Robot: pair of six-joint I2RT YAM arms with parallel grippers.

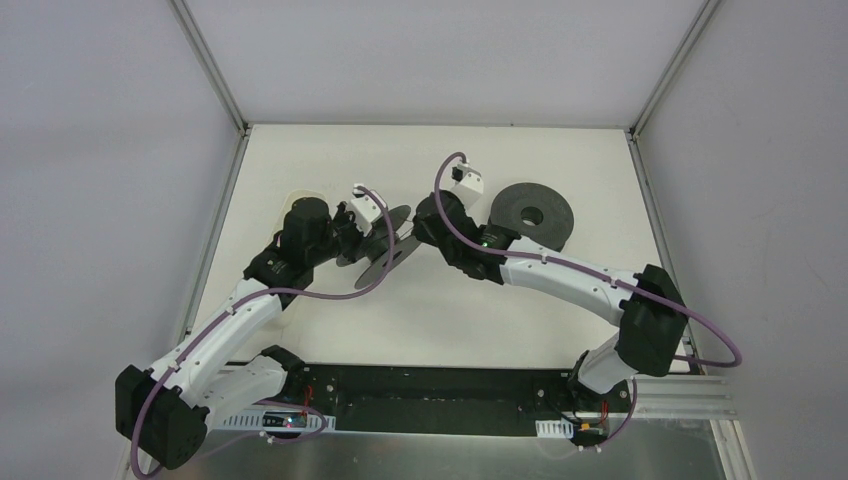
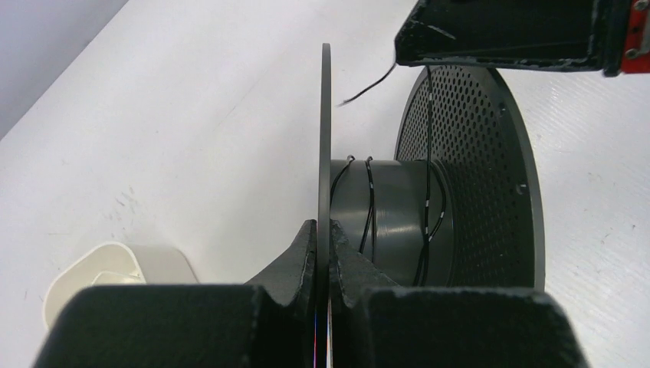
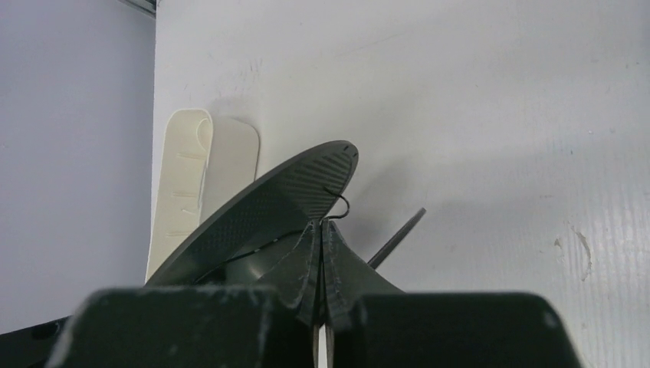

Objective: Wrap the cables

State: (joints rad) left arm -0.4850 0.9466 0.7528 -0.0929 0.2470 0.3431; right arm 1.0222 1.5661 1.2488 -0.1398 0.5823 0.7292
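The left gripper (image 2: 323, 239) is pressed together on one perforated flange (image 2: 325, 123) of the spool (image 1: 385, 243), which sits at 9 o'clock from the black roll (image 1: 531, 215). The thin cable (image 2: 369, 201) loops loosely round the hub (image 2: 395, 230) — its upper stretch is pinched in the right gripper (image 3: 322, 230), at the rim of the other perforated flange (image 3: 283, 201).

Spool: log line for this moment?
left gripper: shut on spool flange | right gripper: shut on cable | cable: few turns on hub

Left arm (image 1: 215, 335) and right arm (image 1: 565, 280) extend forward, elbows bowed outward, wrists converging at centre. Left claw (image 2: 323, 230): fingers clamped nearly together, aimed right. Right claw (image 3: 320, 230): fingers pinched closed, aimed left.
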